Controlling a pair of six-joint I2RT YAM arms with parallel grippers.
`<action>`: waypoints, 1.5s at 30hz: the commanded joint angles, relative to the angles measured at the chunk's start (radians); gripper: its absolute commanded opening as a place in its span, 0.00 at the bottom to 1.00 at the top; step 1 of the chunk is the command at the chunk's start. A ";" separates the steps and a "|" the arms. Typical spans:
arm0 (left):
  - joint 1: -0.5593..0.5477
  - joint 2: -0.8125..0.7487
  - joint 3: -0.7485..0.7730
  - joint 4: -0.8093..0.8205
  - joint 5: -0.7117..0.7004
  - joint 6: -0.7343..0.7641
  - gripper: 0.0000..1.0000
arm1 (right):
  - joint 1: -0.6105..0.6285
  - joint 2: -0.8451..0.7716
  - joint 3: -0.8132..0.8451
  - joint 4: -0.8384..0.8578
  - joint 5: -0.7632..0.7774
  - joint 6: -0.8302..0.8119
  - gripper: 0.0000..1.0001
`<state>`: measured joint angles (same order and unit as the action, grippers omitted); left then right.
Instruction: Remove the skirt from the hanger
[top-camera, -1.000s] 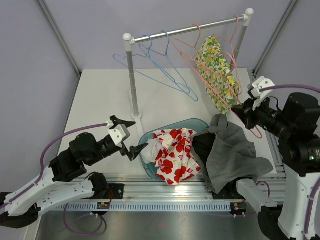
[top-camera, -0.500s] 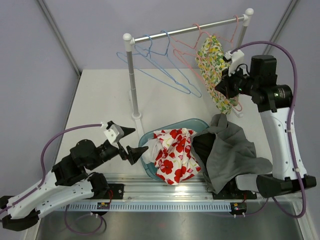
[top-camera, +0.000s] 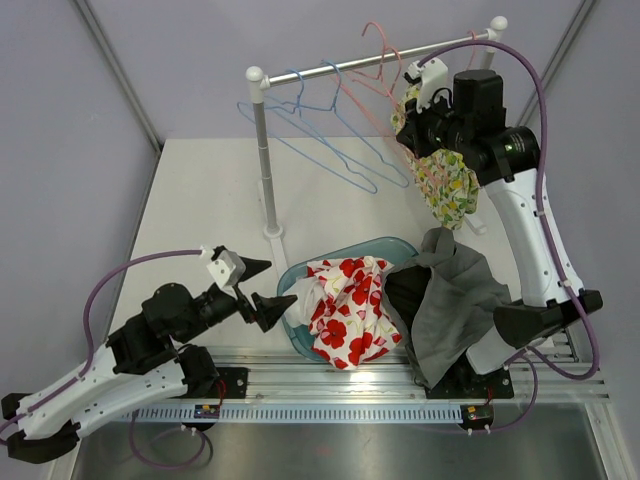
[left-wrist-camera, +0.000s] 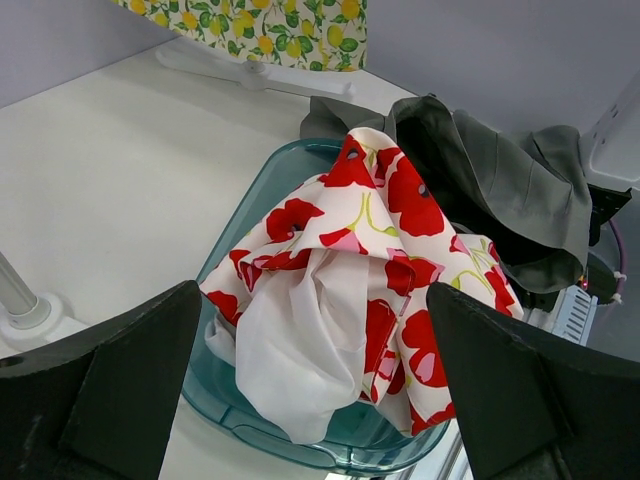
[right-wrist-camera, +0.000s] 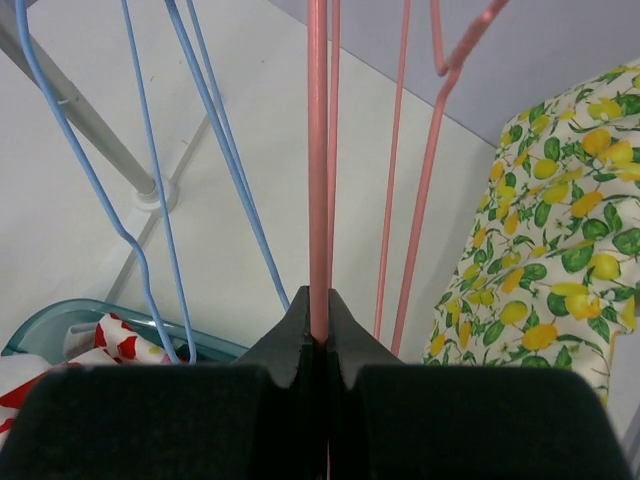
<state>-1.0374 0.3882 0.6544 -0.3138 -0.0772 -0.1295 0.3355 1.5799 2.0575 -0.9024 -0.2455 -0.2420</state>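
Observation:
The skirt (top-camera: 448, 186), white with a lemon and leaf print, hangs bunched among pink hanger wires under the rail (top-camera: 330, 70). My right gripper (top-camera: 407, 128) is up at the rail, shut on a straight wire of a pink hanger (top-camera: 372, 60) whose hook stands above the rail. In the right wrist view the right gripper (right-wrist-camera: 320, 305) pinches that pink hanger (right-wrist-camera: 318, 150), with the skirt (right-wrist-camera: 550, 250) off to its right. Low at the left of the basin, my left gripper (top-camera: 272, 288) stands wide open and holds nothing; its wrist view shows the left gripper (left-wrist-camera: 312, 290) facing the basin.
Two blue hangers (top-camera: 320, 120) hang left of the pink ones on the rail. A teal basin (top-camera: 297, 335) near the front edge holds a red-flowered garment (top-camera: 350, 305), and a grey garment (top-camera: 455, 300) drapes over its right side. The rack's white post (top-camera: 265, 160) stands behind the basin.
My right arm has swung up from low at the right to the rail, carrying the pink hanger upward; the skirt has bunched up. The left arm has barely moved.

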 joint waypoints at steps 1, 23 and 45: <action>0.002 -0.017 -0.015 0.064 -0.018 -0.021 0.99 | 0.031 0.064 0.078 -0.001 0.029 0.017 0.00; 0.002 -0.044 -0.027 0.047 -0.001 -0.019 0.99 | 0.036 -0.307 -0.147 -0.142 -0.015 -0.340 0.86; 0.002 0.003 -0.029 0.082 0.022 0.007 0.99 | -0.066 -0.633 -0.976 0.032 -0.118 -0.367 0.85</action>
<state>-1.0374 0.3855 0.6186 -0.2916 -0.0742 -0.1234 0.2729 0.9424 1.1046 -0.9878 -0.3584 -0.6277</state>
